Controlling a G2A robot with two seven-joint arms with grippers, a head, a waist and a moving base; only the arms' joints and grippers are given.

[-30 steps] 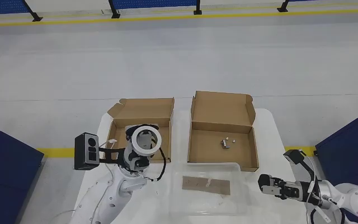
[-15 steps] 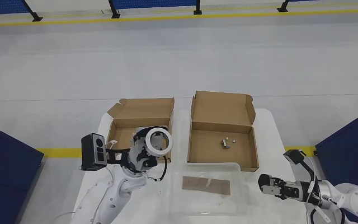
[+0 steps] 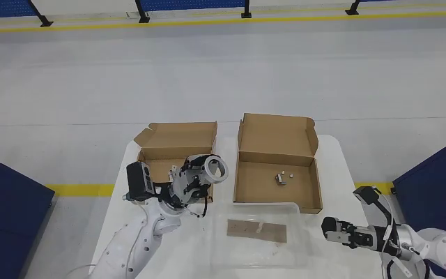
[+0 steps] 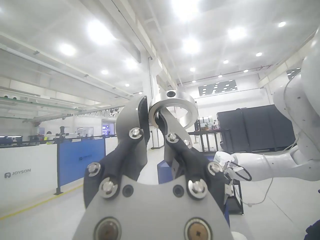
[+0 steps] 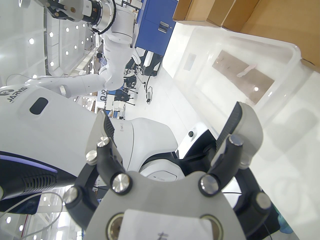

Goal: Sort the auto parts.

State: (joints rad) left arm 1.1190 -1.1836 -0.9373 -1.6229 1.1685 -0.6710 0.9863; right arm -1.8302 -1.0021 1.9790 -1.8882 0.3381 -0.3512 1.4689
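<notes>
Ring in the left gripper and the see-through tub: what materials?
Silver ring: probably machined metal, satin finish, with bright sheen and a drilled hole in its wall. Clear rectangular tub: likely translucent plastic, glossy; the brown sheet shows through it.

Left arm [image 3: 132,244]: smooth white shell, round joints, thin black cable looped near wrist. Black box [image 3: 137,183] on its side.
Left claw [image 4: 151,111]: grey metal plate, black links, shiny silver screws, two brass-coloured screws low down. Grey fingers [image 4: 130,121] with black ribbed pads.
Right arm [image 3: 425,247]: white shell, black wrist part, thin cables.
Right claw [image 5: 172,108]: same grey plate, black links, round silver screws, ribbed black pads, white label with dark print.
</notes>
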